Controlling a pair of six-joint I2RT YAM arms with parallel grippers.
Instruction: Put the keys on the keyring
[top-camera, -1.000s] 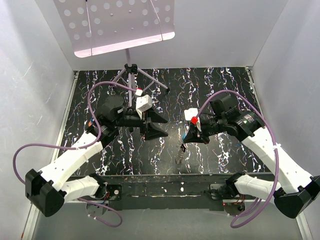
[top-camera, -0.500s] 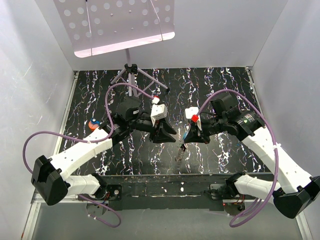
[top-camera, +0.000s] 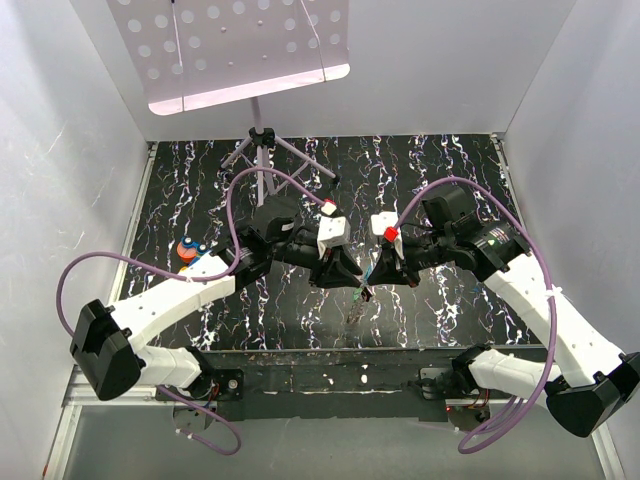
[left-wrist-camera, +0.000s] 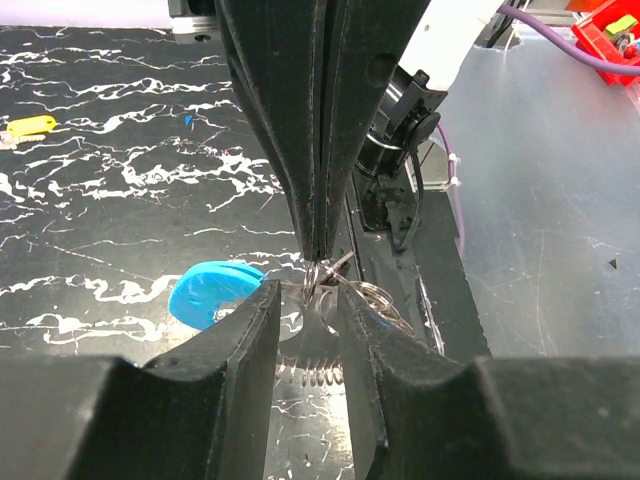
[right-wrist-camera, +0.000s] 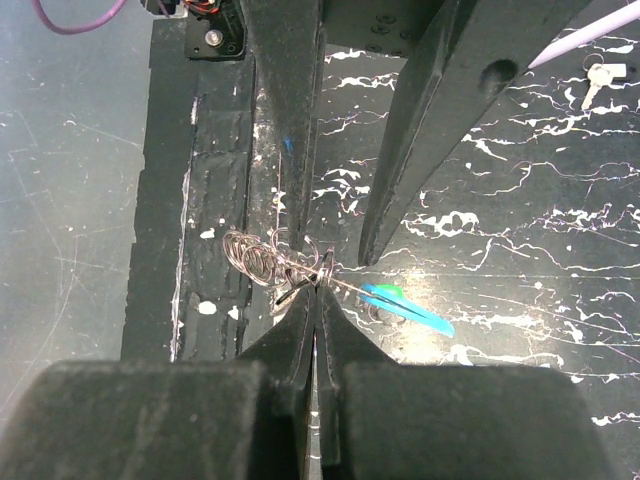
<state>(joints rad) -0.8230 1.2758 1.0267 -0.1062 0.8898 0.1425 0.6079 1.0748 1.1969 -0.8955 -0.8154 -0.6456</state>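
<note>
Right gripper is clamped flat on the wire keyring, holding it over the marbled mat, with the blue tag just beside its tips. Left gripper sits nose to nose with it, jaws narrow but parted, straddling the coils. Whether its pads touch wire is hard to call from here. Blue and green tagged pieces already hang with the ring, but one key lies well apart on the mat, and a yellow tag lies off to the side. Not done yet, I'd say. The ring needs prising open, then each loose key fetched.
</note>
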